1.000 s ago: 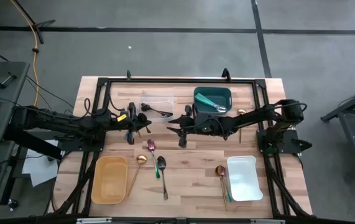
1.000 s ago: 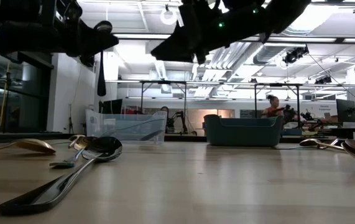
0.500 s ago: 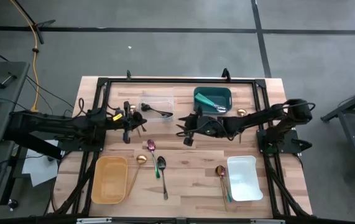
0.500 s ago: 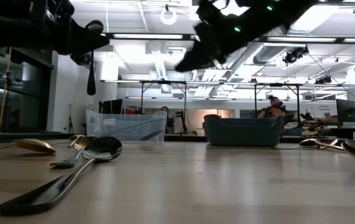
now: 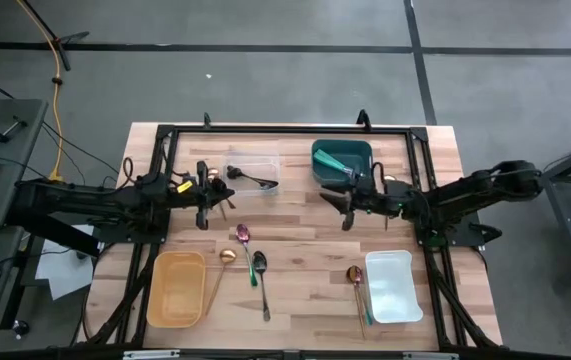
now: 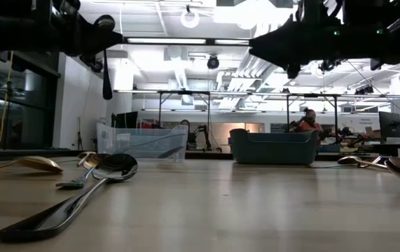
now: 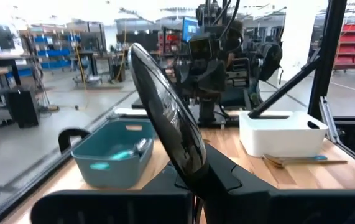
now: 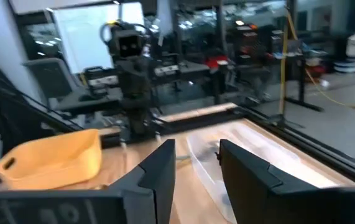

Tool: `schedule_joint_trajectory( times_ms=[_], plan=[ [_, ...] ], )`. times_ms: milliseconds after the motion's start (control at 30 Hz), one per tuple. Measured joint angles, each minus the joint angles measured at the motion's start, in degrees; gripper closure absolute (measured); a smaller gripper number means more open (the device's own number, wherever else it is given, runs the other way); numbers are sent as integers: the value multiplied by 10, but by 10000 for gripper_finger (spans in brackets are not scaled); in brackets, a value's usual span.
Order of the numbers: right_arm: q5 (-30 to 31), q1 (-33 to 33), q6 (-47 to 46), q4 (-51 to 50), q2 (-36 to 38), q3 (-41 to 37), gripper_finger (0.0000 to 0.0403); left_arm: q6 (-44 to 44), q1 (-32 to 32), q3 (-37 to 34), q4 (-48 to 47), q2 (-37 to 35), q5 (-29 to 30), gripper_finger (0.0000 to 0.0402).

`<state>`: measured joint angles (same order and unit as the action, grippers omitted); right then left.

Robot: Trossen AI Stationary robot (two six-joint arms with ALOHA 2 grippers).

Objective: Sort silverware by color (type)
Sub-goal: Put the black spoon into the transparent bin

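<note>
My left gripper hovers over the table's left middle, shut on a black spoon. My right gripper hangs open over the right middle, just in front of the teal container, with nothing between its fingers. Loose silverware lies flat on the wood. There is a pink-purple spoon, a gold spoon and a dark-headed spoon near the centre. A copper-headed spoon with a teal handle lies beside the white container. Another gold spoon lies at the far right. My left gripper pinches the black spoon between its two fingers just under the bowl. The fingers reach in level from the table's left. The spoon stands upright, lifted clear of the table. Its bowl rises above the fingers and its slim end hangs below them.
A clear container holding a black utensil stands at the far centre-left. The teal container holds teal-handled pieces. A yellow container sits near left and a white one near right. Black frame rails border the table.
My right gripper has drawn back fast from the table's centre toward the right edge, staying open and tipping up to level. My left gripper has eased a little toward the left edge with the black spoon still upright in its hold.
</note>
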<state>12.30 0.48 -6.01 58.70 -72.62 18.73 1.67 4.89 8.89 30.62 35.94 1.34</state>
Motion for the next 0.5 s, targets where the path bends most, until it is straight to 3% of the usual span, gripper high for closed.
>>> schedule_joint_trajectory(
  times_ms=[500],
  plan=[
    [-21, 0, 5, 12, 0, -1, 281, 1, 0, 0, 6, 15, -5, 401]
  ],
)
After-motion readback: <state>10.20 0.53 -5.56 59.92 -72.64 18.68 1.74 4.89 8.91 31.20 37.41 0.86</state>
